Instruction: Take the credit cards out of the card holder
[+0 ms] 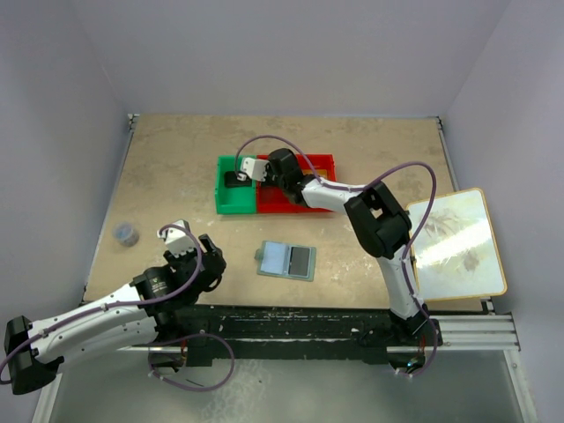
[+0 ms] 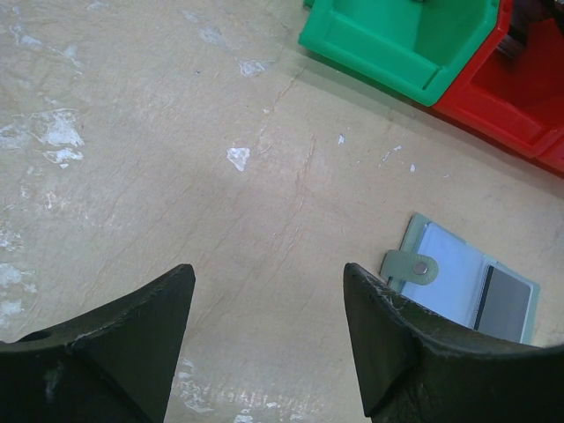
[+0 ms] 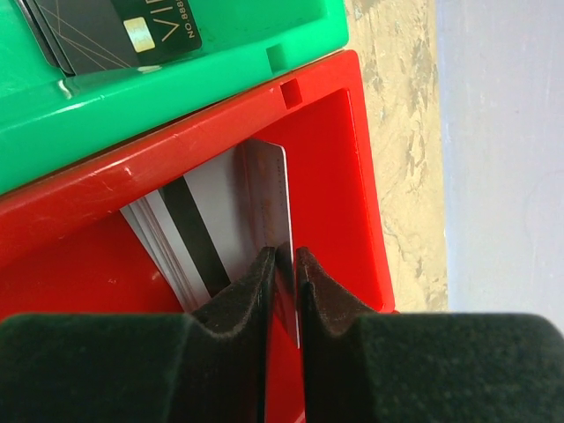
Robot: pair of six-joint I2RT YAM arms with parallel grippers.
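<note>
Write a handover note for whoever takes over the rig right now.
Left gripper: open, empty, over the table near the card holder.
Right gripper: shut on a white card, inside the red bin.
Card holder: lies open on the table.
Done: striped cards in the red bin, a dark card in the green bin.
To do: release the white card; a dark panel in the holder may be another card.

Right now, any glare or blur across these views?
Top external: strong glare on the framed board at right. Left wrist: table and card holder sharp, open left gripper nearly black. Right wrist: right gripper pinching a white card is soft; print on the dark card reads clearly.
</note>
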